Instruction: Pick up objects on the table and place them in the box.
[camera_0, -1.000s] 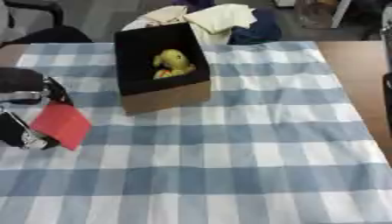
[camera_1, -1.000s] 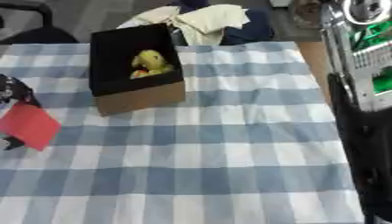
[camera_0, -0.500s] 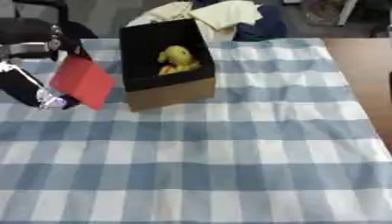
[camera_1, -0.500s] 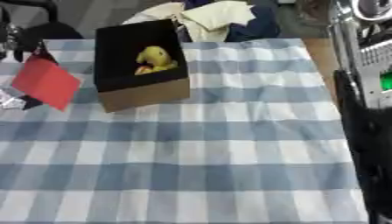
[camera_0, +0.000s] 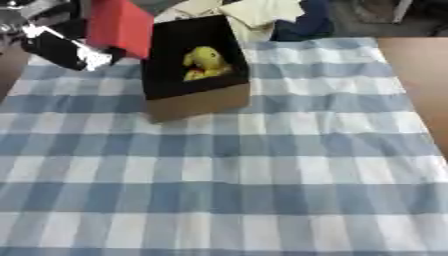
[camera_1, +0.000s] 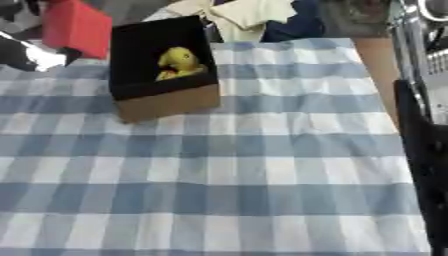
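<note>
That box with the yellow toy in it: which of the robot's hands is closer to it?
The left hand. It holds a red object up just beside the box, at its left edge. The right hand shows at the right edge of the right eye view.

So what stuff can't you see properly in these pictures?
- The left hand: blurred and partly behind the red object in both views, so its fingers cannot be made out.
- The red object: blurred and cut off by the top edge in both views; only a boxy red shape shows.
- The yellow toy in the box: too blurred to tell its details.
- The right hand: cut off by the right edge of the right eye view.
</note>
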